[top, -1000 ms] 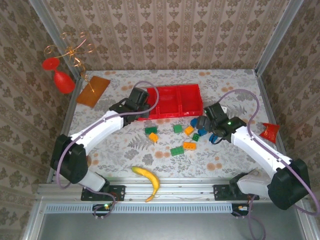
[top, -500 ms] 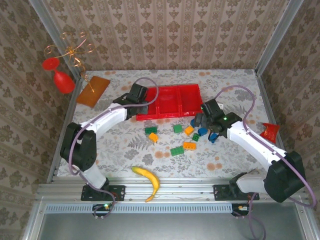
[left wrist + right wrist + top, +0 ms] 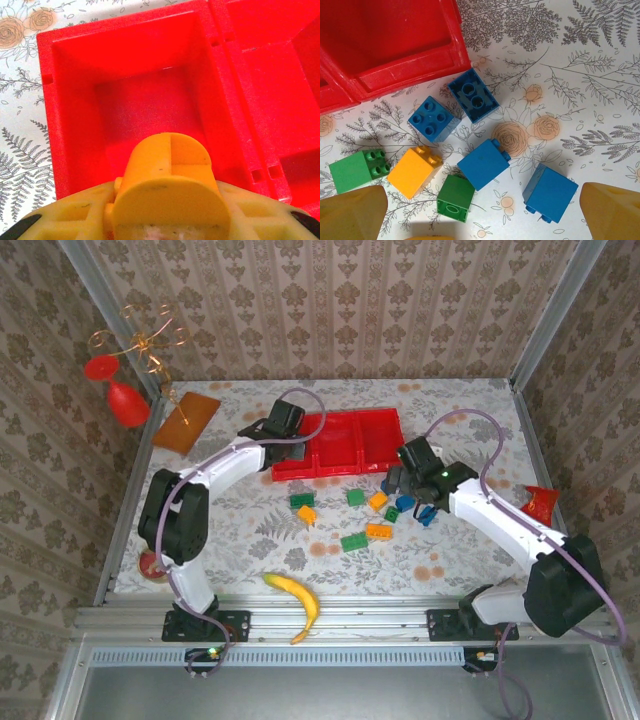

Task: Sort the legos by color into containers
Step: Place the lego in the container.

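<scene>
My left gripper is shut on the orange round piece and holds it over the left compartment of the red tray. That compartment looks empty. My right gripper hangs open just in front of the tray's right end. Under it lie several blue bricks, one between the fingers and another near the right finger, plus an orange brick and two green ones. More green and orange bricks lie in front of the tray.
A yellow banana lies near the front edge. A flat orange-brown board sits at the back left beside a red glass-shaped object. A red object rests at the right edge.
My left gripper has moved back and to the right with the orange round piece, from the tray's front left corner to above its left compartment. The right gripper has edged left toward the tray.
</scene>
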Controlling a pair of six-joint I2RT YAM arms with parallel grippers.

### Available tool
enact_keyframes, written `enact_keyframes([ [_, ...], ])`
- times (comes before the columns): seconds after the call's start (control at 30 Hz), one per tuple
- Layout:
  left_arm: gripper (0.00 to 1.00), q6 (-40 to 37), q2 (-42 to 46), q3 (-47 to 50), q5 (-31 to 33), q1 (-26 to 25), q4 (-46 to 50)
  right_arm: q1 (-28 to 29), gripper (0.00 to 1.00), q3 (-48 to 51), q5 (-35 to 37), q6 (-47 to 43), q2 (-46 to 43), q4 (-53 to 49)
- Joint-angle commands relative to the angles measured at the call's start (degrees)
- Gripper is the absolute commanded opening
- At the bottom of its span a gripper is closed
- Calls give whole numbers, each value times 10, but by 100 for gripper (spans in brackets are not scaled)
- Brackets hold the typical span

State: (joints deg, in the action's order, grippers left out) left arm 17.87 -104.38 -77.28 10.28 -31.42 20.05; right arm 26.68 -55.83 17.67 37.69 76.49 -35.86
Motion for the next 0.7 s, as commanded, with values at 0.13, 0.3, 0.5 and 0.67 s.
enact_keyframes([
  [0.13, 47, -1, -6, -2, -4, 0, -12, 15, 100, -19, 13, -3, 19, -9],
  [0.3, 56, 1, 4, 3, -8, 0, -14, 24, 100, -24, 16, -5, 28, -13],
  [0.5, 60, 7, 29, 12, -11, -3, -14, 37, 100, -31, 18, -9, 28, -14],
  [0.67, 64, 11, 72, 29, -5, -9, -17, 58, 97, -41, 19, -11, 28, -11],
])
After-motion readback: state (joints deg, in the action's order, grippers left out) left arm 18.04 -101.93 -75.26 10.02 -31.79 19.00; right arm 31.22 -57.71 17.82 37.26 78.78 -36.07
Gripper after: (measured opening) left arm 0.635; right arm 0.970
